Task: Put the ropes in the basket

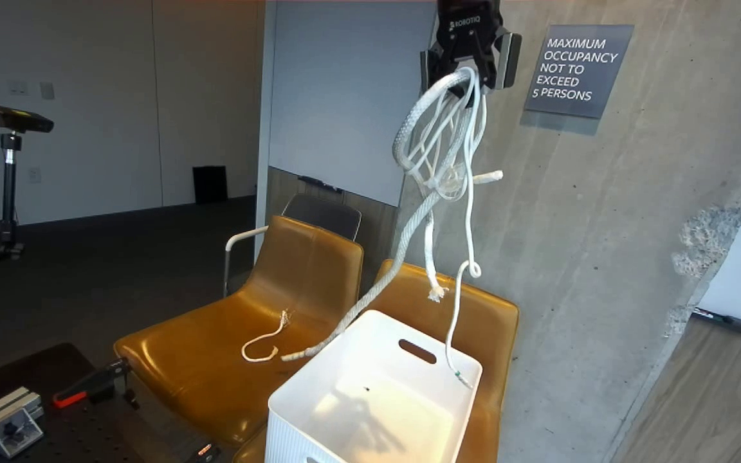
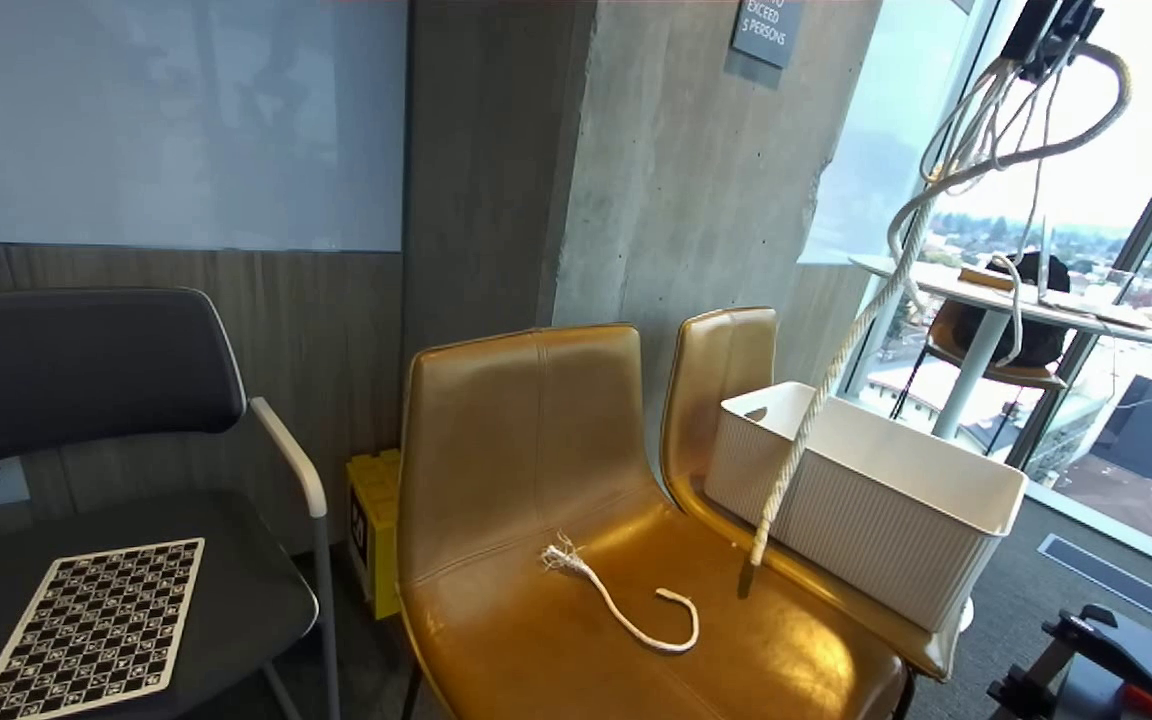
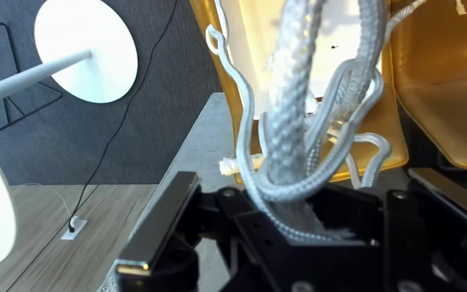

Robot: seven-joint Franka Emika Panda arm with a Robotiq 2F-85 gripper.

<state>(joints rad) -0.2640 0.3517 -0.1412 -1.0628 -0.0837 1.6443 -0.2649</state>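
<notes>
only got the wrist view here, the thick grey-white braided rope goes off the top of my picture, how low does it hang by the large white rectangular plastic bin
Observer: In an exterior view the thick grey-white braided rope dangles outside the large white rectangular plastic bin, its tip lower than the rim.
Operator: and the thin white cord with the small loop, is its tip in the bin
Observer: No, in an exterior view the thin white cord ends in mid-air.
Operator: i just get a sliver of the short cream frayed rope at my right edge, what shape is it
Observer: The short cream frayed rope lies bent into a hook on the mustard-brown leather-look seat.
</notes>
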